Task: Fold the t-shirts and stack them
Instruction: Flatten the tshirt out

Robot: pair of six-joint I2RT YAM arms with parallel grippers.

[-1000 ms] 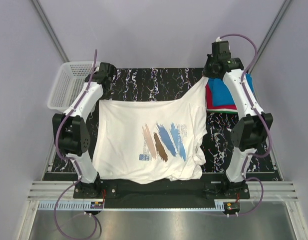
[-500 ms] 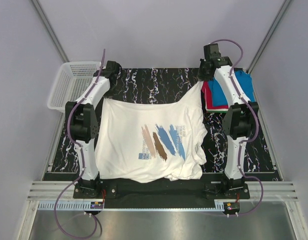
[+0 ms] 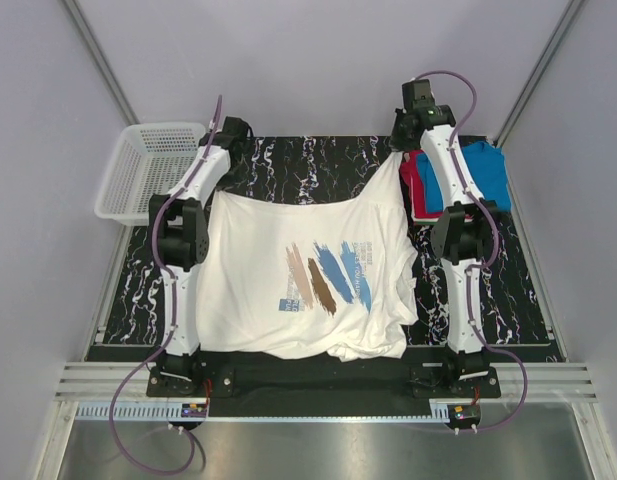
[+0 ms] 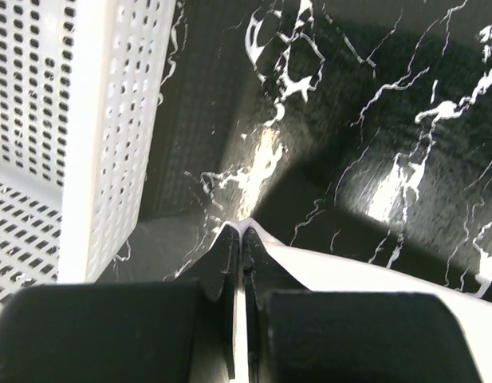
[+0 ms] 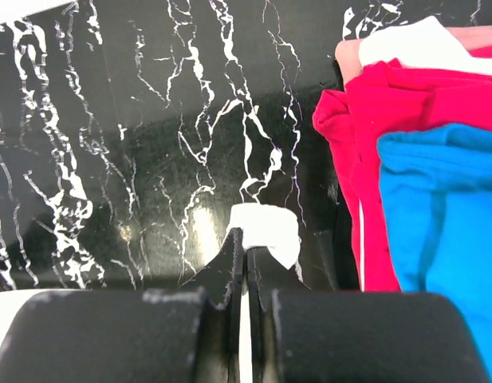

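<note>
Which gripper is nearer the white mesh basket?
Left. The left gripper, shut on the white t-shirt's corner, sits close beside the white mesh basket; the right gripper pinches another corner across the table, beside the folded red and blue t-shirts.

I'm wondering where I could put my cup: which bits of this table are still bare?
Bare: the far strip of table beyond the white t-shirt, between basket and folded stack; also the near-right patch beside the shirt. Crowded: the middle and far-right corner.
</note>
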